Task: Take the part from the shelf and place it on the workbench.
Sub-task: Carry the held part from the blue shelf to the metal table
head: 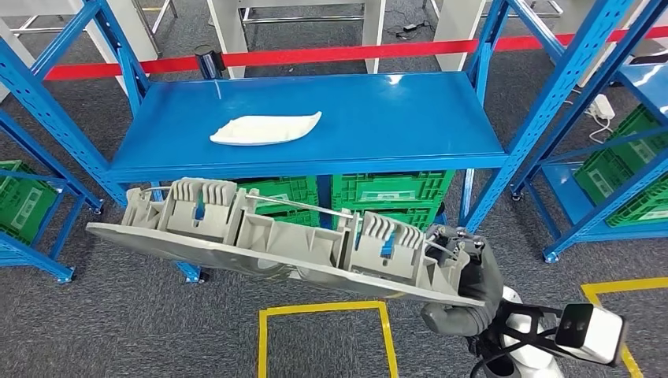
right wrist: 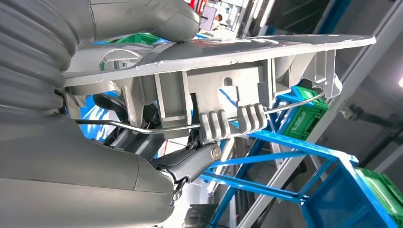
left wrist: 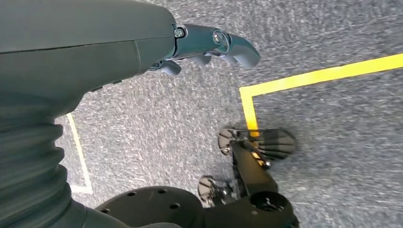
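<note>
A long grey plastic part (head: 268,244) with ribbed clips and a thin metal rod hangs in the air in front of the blue shelf (head: 410,118), below its top board. My right hand (head: 465,287) grips the part at its right end; in the right wrist view the thumb lies on the flat face and the dark fingers (right wrist: 190,161) curl under the part (right wrist: 228,80). A second, white part (head: 266,128) lies flat on the shelf board. My left hand (left wrist: 209,45) hangs over the grey carpet with its fingers curled in and nothing in them.
Green crates (head: 386,193) stand under the shelf board, and more sit in the blue racks at the left (head: 20,197) and right (head: 622,173). A red barrier tape (head: 331,55) runs behind the shelf. Yellow floor lines (head: 323,311) mark a square below the held part.
</note>
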